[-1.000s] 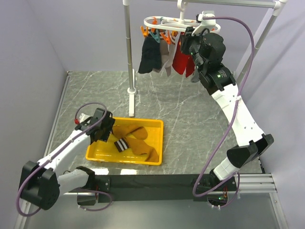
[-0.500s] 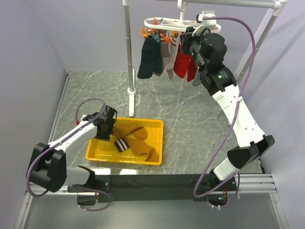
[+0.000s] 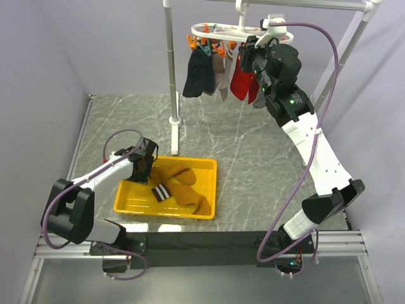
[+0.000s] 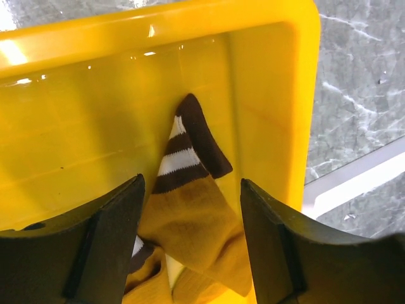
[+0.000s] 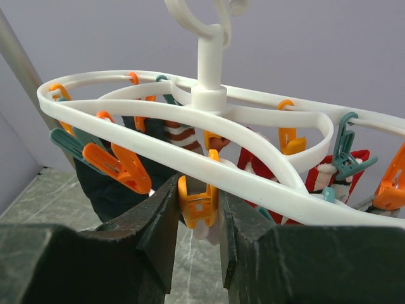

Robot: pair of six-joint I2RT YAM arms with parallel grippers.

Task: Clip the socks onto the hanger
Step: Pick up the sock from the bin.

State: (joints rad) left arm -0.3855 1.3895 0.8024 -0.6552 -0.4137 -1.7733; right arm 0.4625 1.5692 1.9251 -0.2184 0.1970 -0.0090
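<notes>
— Where are our mustard-brown socks with striped cuffs [image 3: 180,185]?
— In the yellow plastic tray [image 3: 209,166], lower left, left gripper [image 4: 191,183] spread above them. Our right gripper [image 5: 198,190] pinches an orange clip [image 5: 197,204] on the white oval plastic hanger [image 5: 266,182], top centre

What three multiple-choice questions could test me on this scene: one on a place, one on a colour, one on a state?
1. Where do the mustard socks lie?
A. hung up overhead
B. in the yellow tray
C. on the bare tabletop

2. What colour is the clip that the right end effector grips?
A. orange
B. teal
C. white

3. How does the left end effector stand?
A. shut on a sock
B. open over a sock
C. open over bare tabletop

Answers:
1 B, both socks rest on the tray's floor.
2 A, the right wrist view shows an orange clip of the hanger pinched.
3 B, its jaws stand apart, with the striped cuff seen between them.
</notes>
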